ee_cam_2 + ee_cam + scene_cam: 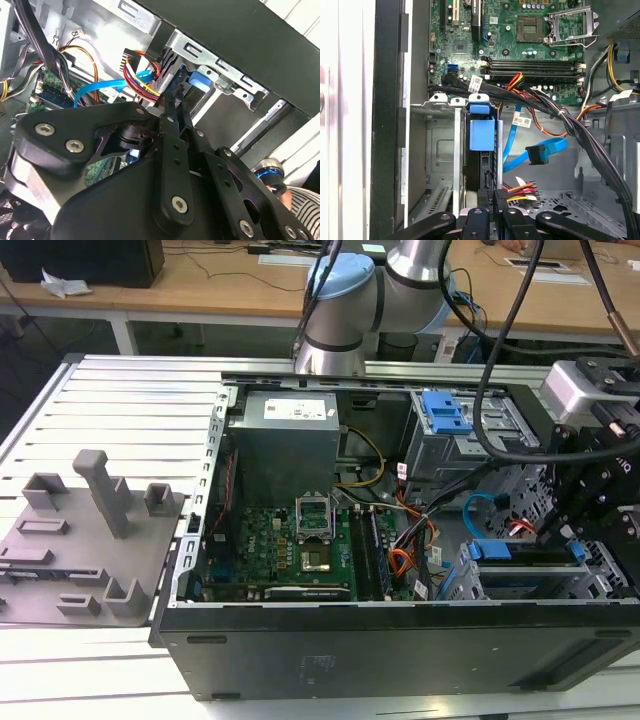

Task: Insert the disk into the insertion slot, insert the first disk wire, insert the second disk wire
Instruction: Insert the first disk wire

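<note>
Black linkage bars of the gripper (172, 102) fill the foreground in both wrist views. Its fingers are drawn together on the dark plug of the first disk wire (145, 82), a bundle of red, yellow and black strands that fans away from the fingertips. In the first wrist view that plug sits just beside the lower end of the disk (481, 134), which stands on edge with its bright blue frame facing out. The disk is already seated inside the insertion slot (440, 150), the silver sheet-metal cage whose walls close around it on both sides.

The second disk wire (555, 146) curves in a light-blue loop next to the cage, and its small dark plug hangs apart from the disk in the open bay. Thick black cables run across above it, in front of the green motherboard (520, 50).

In the exterior view the gripper (562, 530) reaches down into the open computer case (400, 650) at the exterior view's right, right over the blue edge of the disk. The light-blue loop rises just beside it. Farther back stands a grey cage with a blue latch (445, 415), and well apart, at the exterior view's left, a grey fixture plate (90, 530) lies on the ribbed table (130, 400)
</note>
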### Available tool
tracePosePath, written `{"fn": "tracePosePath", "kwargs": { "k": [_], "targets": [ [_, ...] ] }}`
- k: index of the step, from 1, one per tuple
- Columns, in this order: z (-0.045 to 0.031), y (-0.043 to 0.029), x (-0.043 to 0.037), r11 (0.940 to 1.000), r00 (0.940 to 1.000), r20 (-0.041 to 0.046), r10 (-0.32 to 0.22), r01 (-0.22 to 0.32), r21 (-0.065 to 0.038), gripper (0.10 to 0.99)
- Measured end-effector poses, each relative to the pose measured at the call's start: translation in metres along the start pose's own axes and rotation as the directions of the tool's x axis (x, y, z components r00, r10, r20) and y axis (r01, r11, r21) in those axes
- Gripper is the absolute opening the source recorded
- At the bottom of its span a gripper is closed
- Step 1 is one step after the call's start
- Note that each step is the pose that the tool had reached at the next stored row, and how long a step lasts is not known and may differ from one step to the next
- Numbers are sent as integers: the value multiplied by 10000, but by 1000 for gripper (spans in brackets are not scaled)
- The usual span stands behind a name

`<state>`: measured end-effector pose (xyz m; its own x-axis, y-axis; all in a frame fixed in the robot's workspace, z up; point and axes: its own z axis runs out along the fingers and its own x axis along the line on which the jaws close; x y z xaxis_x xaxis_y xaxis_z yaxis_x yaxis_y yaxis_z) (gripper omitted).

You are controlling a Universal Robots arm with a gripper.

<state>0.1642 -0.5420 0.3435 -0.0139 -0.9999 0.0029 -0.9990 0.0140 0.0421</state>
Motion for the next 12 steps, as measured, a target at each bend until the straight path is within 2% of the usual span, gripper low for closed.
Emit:
{"fn": "tracePosePath", "kwargs": {
  "k": [5,12],
  "targets": [
    [57,-17,9,10000,10000,-2,-3,3,-10,169],
    [78,-32,8,10000,10000,14,-2,2,-16,169]
  ]
}}
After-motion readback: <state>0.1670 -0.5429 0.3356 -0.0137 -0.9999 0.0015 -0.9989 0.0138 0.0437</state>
